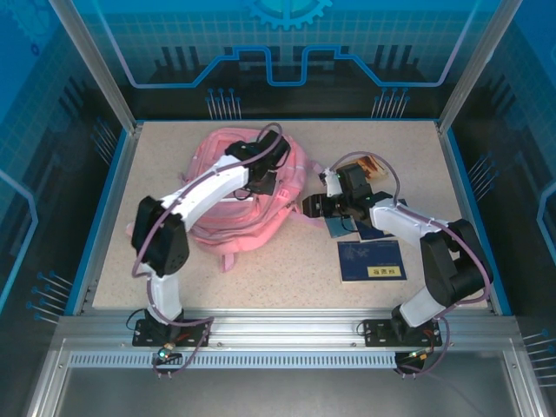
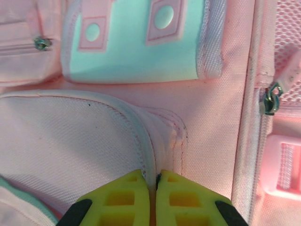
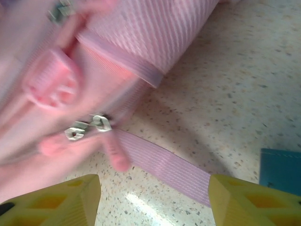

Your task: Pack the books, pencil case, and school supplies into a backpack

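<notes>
Your left gripper [image 2: 153, 187] pinches a pocket seam [image 2: 143, 141] of the soft, floppy backpack [image 2: 211, 117]; take the zipper pulls [image 3: 88, 127] with your spread right gripper [image 3: 154, 200].

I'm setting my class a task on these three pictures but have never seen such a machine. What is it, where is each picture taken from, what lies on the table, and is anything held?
Two robot arms are bolted at the near edge of a table, each ending in a two-finger gripper. The wide picture looks down from above; the other two come from cameras on the wrists. On the table lie a pink backpack, a navy book with a yellow label and a tan-orange book. The left gripper pinches a seam on the backpack's front. The right gripper is open by its zip pulls, holding nothing.
</notes>
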Controlling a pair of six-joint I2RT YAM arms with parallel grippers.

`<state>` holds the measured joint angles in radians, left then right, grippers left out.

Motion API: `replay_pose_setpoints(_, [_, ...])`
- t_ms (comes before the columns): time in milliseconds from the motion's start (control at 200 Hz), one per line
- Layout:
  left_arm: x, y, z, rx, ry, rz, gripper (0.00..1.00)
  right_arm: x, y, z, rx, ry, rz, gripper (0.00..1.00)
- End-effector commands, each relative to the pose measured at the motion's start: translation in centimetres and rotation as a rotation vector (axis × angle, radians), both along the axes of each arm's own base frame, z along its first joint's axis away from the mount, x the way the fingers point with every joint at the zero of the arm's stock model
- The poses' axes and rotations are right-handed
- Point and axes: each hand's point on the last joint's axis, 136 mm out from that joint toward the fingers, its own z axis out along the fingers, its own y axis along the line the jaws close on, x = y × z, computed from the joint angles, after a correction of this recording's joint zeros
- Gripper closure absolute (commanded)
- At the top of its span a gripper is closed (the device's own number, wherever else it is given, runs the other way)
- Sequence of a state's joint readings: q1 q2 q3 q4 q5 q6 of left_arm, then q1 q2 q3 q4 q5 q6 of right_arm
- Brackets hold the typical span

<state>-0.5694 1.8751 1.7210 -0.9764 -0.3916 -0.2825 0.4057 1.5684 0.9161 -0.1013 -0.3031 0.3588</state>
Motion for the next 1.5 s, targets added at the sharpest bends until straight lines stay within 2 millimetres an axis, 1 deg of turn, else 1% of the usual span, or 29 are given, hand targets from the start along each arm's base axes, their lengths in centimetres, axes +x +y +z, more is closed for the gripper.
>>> replay_pose_setpoints(0, [-0.3, 0.4, 4.0, -0.08, -0.081, -0.029, 1.0, -0.4, 1.9, 2.0, 0.023, -0.116, 0.182, 0.38])
replay_pose_setpoints(125, [-0.4, 0.2, 4.9, -0.129, -0.096, -0.041, 1.0, -0.9, 2.8, 3.3, 0.058, -0.145, 0.264, 0.4])
replay_pose_setpoints(195, [-0.3, 0.0, 4.8, -0.135, -0.093, -0.041, 1.0, -0.9, 3.1, 4.0, 0.072, -0.159, 0.278, 0.43])
replay_pose_setpoints(270, [-0.2, -0.1, 4.7, -0.142, -0.09, -0.042, 1.0, -0.7, 3.0, 4.3, 0.074, -0.174, 0.272, 0.44])
replay_pose_setpoints(345, [-0.1, -0.2, 4.7, -0.146, -0.09, -0.041, 1.0, -0.8, 3.1, 4.7, 0.088, -0.189, 0.268, 0.47])
replay_pose_setpoints(440, [-0.1, -0.3, 4.7, -0.15, -0.091, -0.041, 1.0, -0.8, 2.8, 5.3, 0.093, -0.203, 0.232, 0.47])
replay_pose_setpoints(515, [0.0, -0.8, 4.7, -0.166, -0.09, -0.047, 1.0, -1.1, 2.7, 5.9, 0.087, -0.206, 0.19, 0.47])
replay_pose_setpoints(570, [0.2, -1.1, 4.6, -0.179, -0.085, -0.048, 1.0, -1.3, 2.6, 6.4, 0.051, -0.228, 0.128, 0.45])
replay_pose_setpoints(605, [0.4, -1.2, 4.4, -0.181, -0.082, -0.047, 1.0, -1.5, 2.3, 6.5, 0.018, -0.25, 0.078, 0.41])
replay_pose_setpoints(650, [0.6, -1.3, 4.3, -0.183, -0.081, -0.043, 1.0, -1.6, 2.0, 7.2, -0.018, -0.281, 0.017, 0.37])
replay_pose_setpoints(655, [0.6, -1.3, 4.3, -0.184, -0.082, -0.042, 1.0, -1.8, 1.9, 6.7, -0.03, -0.272, 0.011, 0.36])
replay_pose_setpoints(665, [0.6, -1.4, 4.3, -0.184, -0.082, -0.041, 1.0, -2.1, 1.8, 6.3, -0.044, -0.268, 0.005, 0.35])
replay_pose_setpoints(715, [0.9, -1.5, 4.2, -0.187, -0.083, -0.04, 1.0, -2.7, 1.9, 5.9, -0.078, -0.265, -0.008, 0.33])
replay_pose_setpoints(755, [1.0, -1.7, 4.1, -0.194, -0.082, -0.041, 1.0, -3.3, 2.5, 5.5, -0.088, -0.25, 0.01, 0.32])
replay_pose_setpoints(795, [1.0, -1.9, 4.2, -0.201, -0.08, -0.043, 1.0, -3.6, 3.0, 4.7, -0.107, -0.224, 0.029, 0.32])
replay_pose_setpoints(820, [1.0, -2.0, 4.2, -0.204, -0.079, -0.045, 1.0, -4.0, 3.2, 3.7, -0.127, -0.2, 0.041, 0.33])
replay_pose_setpoints(825, [1.0, -2.0, 4.1, -0.203, -0.077, -0.045, 1.0, -4.0, 3.3, 3.5, -0.132, -0.196, 0.044, 0.33])
replay_pose_setpoints(830, [1.0, -2.0, 4.1, -0.205, -0.078, -0.046, 1.0, -3.9, 3.5, 3.9, -0.128, -0.203, 0.045, 0.33])
replay_pose_setpoints(850, [1.1, -2.0, 4.2, -0.205, -0.078, -0.046, 1.0, -3.8, 3.9, 4.0, -0.134, -0.203, 0.053, 0.35])
replay_pose_setpoints(945, [1.0, -2.1, 4.4, -0.208, -0.081, -0.05, 1.0, -4.0, 5.3, 2.9, -0.162, -0.178, 0.107, 0.43])
replay_pose_setpoints(975, [1.0, -2.0, 4.5, -0.208, -0.081, -0.051, 1.0, -4.0, 5.5, 2.6, -0.169, -0.174, 0.114, 0.46])
replay_pose_setpoints(1025, [0.9, -2.0, 4.7, -0.21, -0.086, -0.053, 1.0, -3.8, 5.7, 2.4, -0.18, -0.169, 0.12, 0.52])
replay_pose_setpoints(1071, [0.8, -2.0, 4.7, -0.212, -0.084, -0.055, 1.0, -3.5, 5.8, 2.2, -0.191, -0.169, 0.119, 0.53])
replay_pose_setpoints(1106, [0.8, -2.1, 4.8, -0.216, -0.084, -0.055, 1.0, -3.4, 5.8, 1.9, -0.198, -0.168, 0.119, 0.5])
replay_pose_setpoints(1171, [0.7, -2.2, 4.9, -0.226, -0.084, -0.058, 1.0, -3.2, 6.2, 1.5, -0.205, -0.158, 0.136, 0.42])
replay_pose_setpoints(1271, [0.6, -2.5, 5.1, -0.244, -0.083, -0.067, 1.0, -3.0, 6.7, 1.0, -0.212, -0.139, 0.15, 0.35])
replay_pose_setpoints(1391, [0.5, -2.6, 5.3, -0.252, -0.082, -0.07, 1.0, -2.8, 7.2, 0.4, -0.216, -0.132, 0.17, 0.31])
replay_pose_setpoints(1496, [0.4, -2.8, 5.3, -0.262, -0.078, -0.076, 1.0, -2.2, 6.7, -0.2, -0.255, -0.13, 0.148, 0.31])
